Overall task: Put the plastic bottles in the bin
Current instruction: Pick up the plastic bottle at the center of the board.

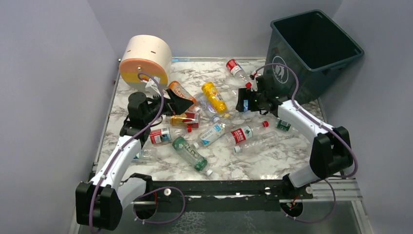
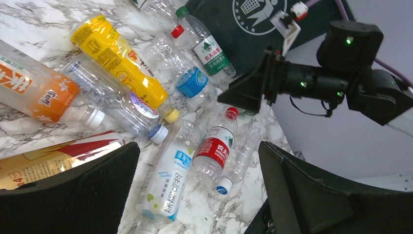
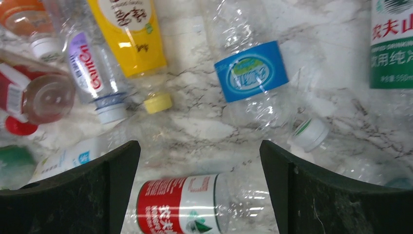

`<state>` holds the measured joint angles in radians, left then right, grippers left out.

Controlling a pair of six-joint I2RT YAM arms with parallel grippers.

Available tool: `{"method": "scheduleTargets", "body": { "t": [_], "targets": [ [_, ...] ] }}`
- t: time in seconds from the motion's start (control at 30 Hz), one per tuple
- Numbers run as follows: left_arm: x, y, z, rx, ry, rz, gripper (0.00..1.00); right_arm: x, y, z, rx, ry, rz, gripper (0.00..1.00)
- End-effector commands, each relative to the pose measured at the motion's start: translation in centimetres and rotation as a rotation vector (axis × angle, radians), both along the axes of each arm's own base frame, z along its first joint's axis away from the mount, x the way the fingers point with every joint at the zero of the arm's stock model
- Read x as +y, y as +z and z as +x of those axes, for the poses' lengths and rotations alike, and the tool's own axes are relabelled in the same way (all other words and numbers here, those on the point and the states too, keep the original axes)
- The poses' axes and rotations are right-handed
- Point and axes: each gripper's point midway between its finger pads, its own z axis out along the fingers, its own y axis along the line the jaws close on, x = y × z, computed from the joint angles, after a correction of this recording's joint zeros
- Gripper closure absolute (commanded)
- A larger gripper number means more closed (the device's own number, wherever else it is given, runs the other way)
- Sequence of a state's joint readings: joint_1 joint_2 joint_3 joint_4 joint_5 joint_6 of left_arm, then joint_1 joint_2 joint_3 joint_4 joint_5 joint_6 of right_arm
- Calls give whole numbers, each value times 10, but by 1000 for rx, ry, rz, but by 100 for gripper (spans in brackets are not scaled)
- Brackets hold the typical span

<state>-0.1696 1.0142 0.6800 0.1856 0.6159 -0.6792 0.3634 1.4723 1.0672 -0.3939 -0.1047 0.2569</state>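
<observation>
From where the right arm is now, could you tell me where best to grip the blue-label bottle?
Take the blue-label bottle across its labelled middle, coming straight down from above. It lies flat on the marble table, its length roughly square to the closing line of the open right gripper, with bare marble either side of the label.

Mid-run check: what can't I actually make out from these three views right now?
- Top view: inside the bin it is too dark to tell whether bottles lie there.
- Top view: a clear bottle lies partly under the left arm.
- Right wrist: the green-label bottle is cut off by the right edge, the red-label bottle by the bottom edge.
</observation>
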Motion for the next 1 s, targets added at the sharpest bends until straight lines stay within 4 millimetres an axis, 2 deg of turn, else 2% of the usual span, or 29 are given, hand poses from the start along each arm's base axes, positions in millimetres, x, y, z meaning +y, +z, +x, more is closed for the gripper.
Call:
{"method": "scheduleTargets", "body": {
  "t": [0.0, 0.13, 0.33, 0.43, 0.7, 0.97],
  "targets": [
    [-7, 19, -2, -99, 5, 25, 1, -19, -3, 38, -71, -71, -156, 5],
    [-13, 16, -3, -70, -7, 24, 1, -18, -9, 52, -97, -64, -189, 5],
    [-35, -8, -2, 50, -117, 26, 1, -10, -17, 69, -95, -19, -210, 5],
    [-41, -13, -4, 62, -129, 34, 1, -6, -21, 75, -93, 0, -215, 5],
    [-40, -19, 0, 77, -93, 99, 1, -4, -45, 82, -46, 15, -244, 6],
    [-39, -13, -2, 62, -80, 119, 1, 1, -64, 87, -9, 24, -261, 9]
  ]
}}
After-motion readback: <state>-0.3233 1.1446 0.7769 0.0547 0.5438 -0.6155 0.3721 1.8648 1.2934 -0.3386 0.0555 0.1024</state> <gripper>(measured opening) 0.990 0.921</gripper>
